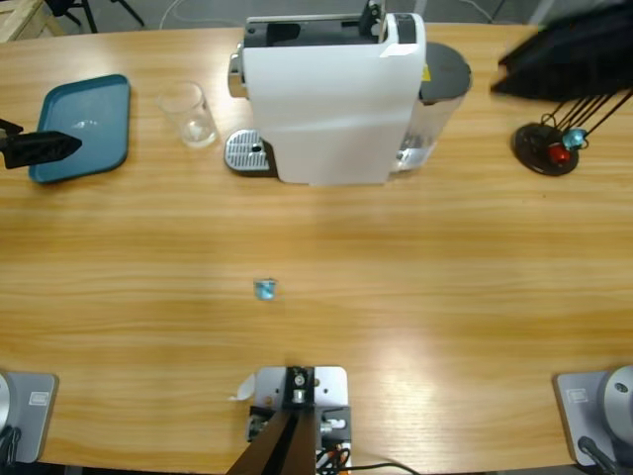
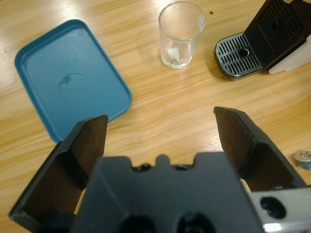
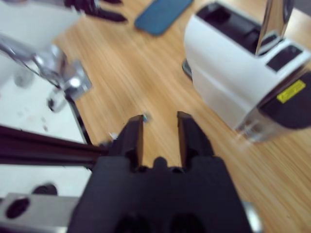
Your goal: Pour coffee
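Both grippers empty: left [image 2: 160, 141] wide, right [image 3: 160, 133] narrower.

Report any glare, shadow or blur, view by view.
High view: sharp, with soft pale sheen on the wooden table. Left wrist view: crisp, with bright glare streaks on the wood near the glass tumbler. Right wrist view: blurred throughout, coffee machine and table smeared.

A robot test lab: a long wooden table [image 1: 396, 297] bearing a coffee machine [image 1: 331, 94], with rig hardware at frame edges.
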